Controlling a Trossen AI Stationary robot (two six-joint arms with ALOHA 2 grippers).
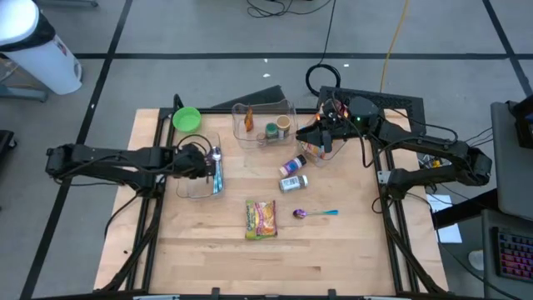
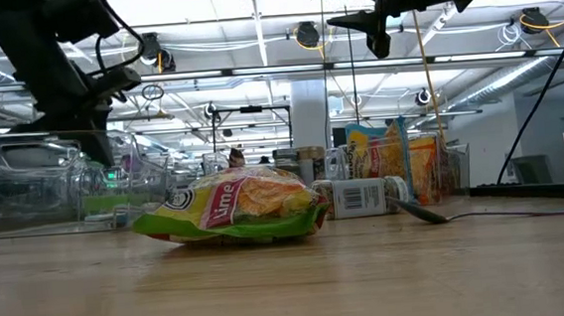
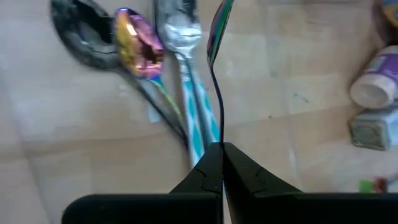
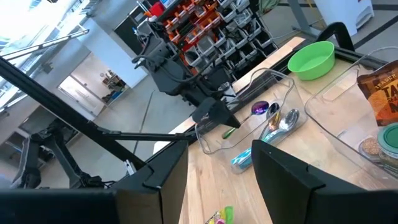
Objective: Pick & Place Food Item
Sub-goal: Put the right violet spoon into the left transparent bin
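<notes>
A yellow and green noodle packet lies flat on the wooden table, near the middle front; it also shows in the low view. My left gripper hangs over a clear utensil tray at the table's left, shut on a thin dark spoon seen edge-on. A black spoon, an iridescent spoon and a teal-handled silver spoon lie in the tray. My right gripper stands open and level, high over a clear box of snack packets at the far right. My left gripper pinches the spoon's thin handle between its two shut fingers. The fingers slant down from the table's left and lie along the handle. The spoon reaches out past the fingertips, its bowl end over the tray's spoons; whether it touches them, I cannot tell.
A clear bin with jars stands at the far middle, a green bowl at the far left. Two small bottles lie mid-table. A purple spoon with a blue handle lies right of the noodle packet. Bare wood runs along the near edge.
</notes>
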